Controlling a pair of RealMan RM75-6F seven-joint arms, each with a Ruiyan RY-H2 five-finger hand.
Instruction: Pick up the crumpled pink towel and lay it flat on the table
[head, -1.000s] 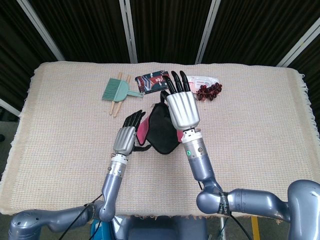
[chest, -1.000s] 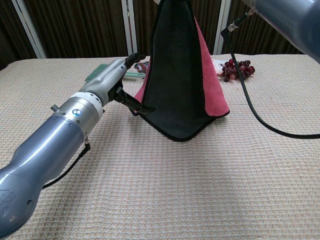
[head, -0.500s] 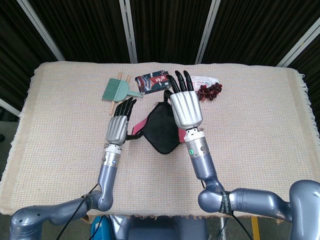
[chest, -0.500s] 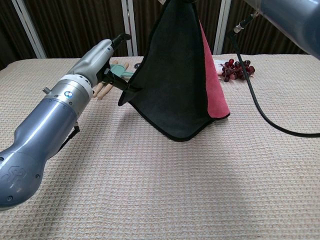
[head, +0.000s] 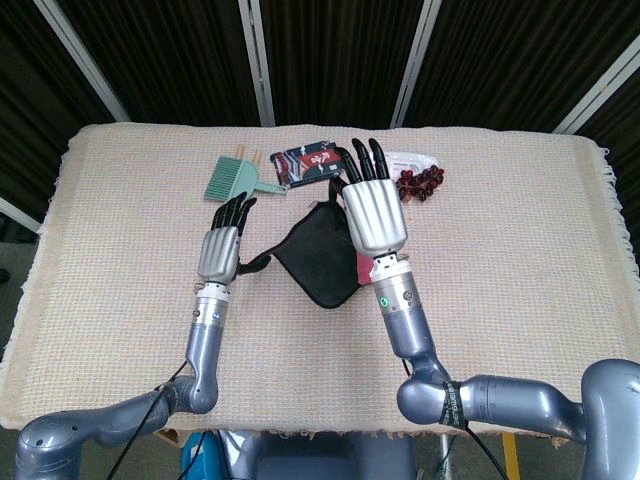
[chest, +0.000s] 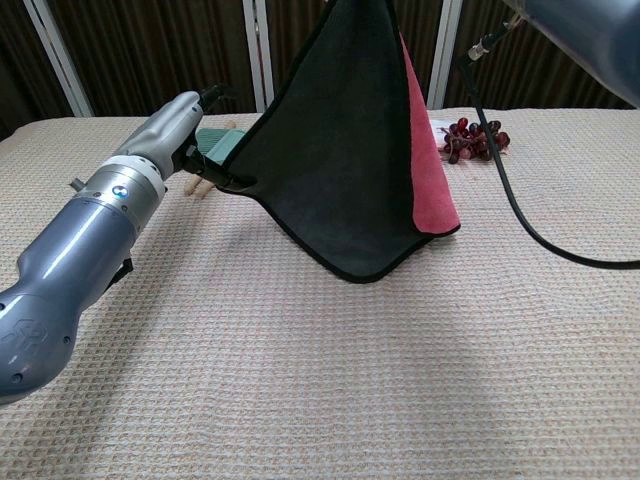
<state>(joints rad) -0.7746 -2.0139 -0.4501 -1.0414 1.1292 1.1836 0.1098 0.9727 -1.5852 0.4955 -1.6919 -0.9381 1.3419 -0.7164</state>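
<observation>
- The towel (chest: 345, 150) hangs mid-worktop, dark face toward the near side, pink showing along its right edge.
- Its top is raised, a left corner is pulled out sideways, and its bottom edge touches the worktop (chest: 350, 380).

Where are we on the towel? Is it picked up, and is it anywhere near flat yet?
Pickup looks done: the right hand holds the towel up by its top, only the bottom edge near the table cover. In hand: the left hand grips a side corner out to the left, so the cloth hangs as a spread sheet. Left: lower it and lay it flat, then let go.
</observation>
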